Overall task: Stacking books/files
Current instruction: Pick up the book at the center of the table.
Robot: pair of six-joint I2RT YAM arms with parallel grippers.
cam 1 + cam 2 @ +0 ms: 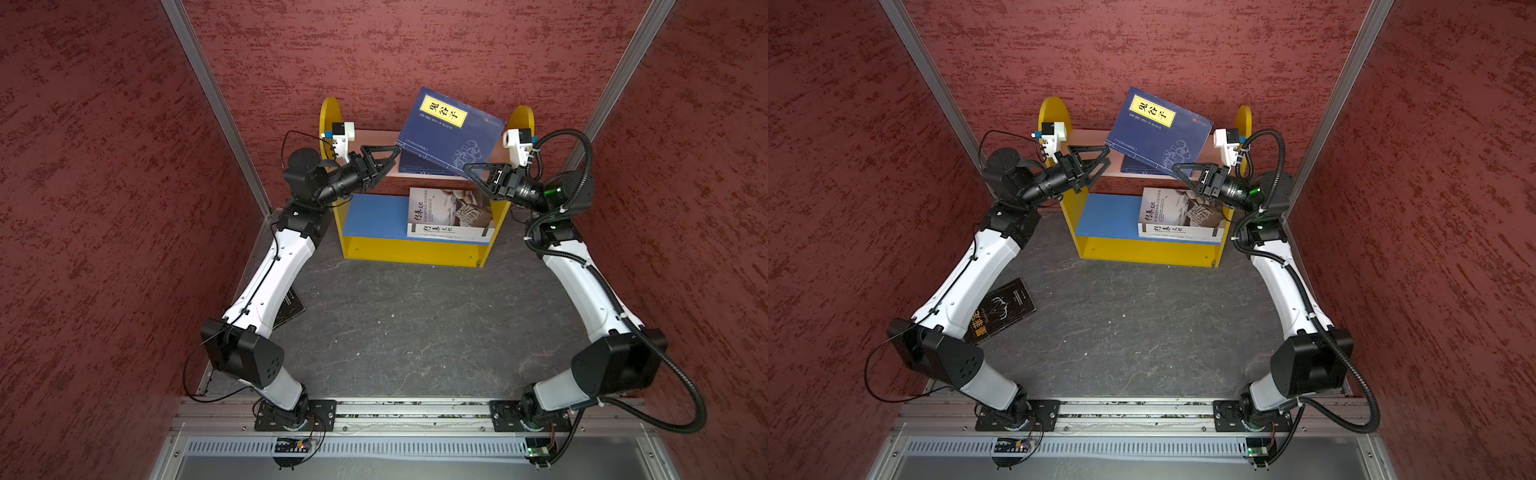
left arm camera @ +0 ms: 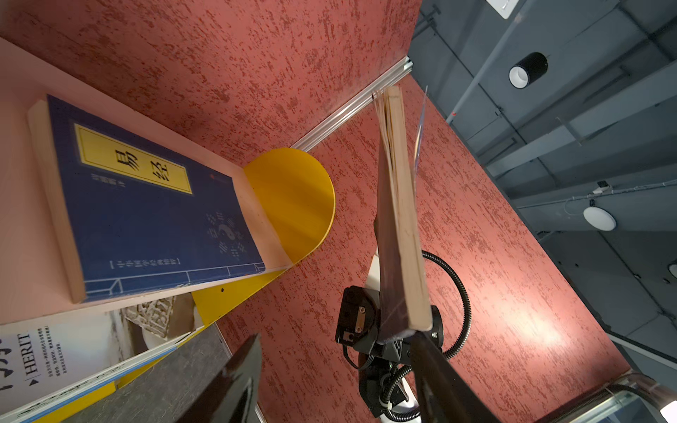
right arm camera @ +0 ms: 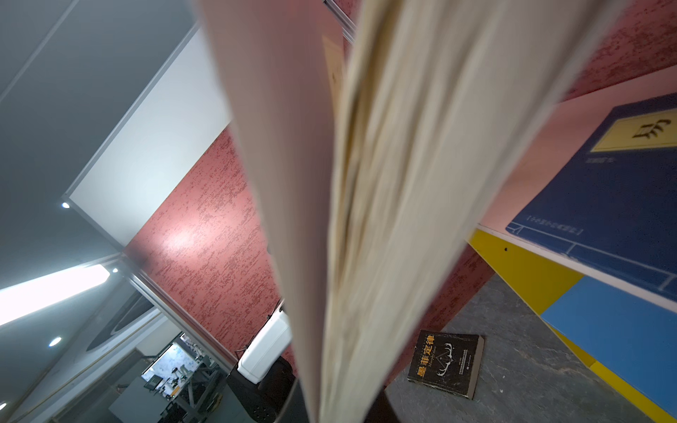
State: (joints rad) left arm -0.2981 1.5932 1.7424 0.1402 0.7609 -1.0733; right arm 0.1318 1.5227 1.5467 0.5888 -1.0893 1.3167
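A navy book with a yellow label [image 1: 451,129] hangs tilted above the shelf's pink top tier, and it shows in both top views [image 1: 1160,124]. My right gripper [image 1: 469,168] is shut on its lower right corner. My left gripper [image 1: 390,162] stands open at the book's lower left corner; in the left wrist view the book's corner [image 2: 417,322] rests against one finger [image 2: 439,377]. A second navy book [image 2: 146,205] lies flat on the pink tier. A white/grey book [image 1: 449,212] lies on the blue lower tier. A black book [image 1: 1000,311] lies on the floor under my left arm.
The yellow shelf [image 1: 415,251] stands against the back wall, with round yellow end panels [image 1: 330,120] beside each gripper. Red textured walls close in the left, right and back. A metal rail [image 1: 415,409] carrying both arm bases runs along the front.
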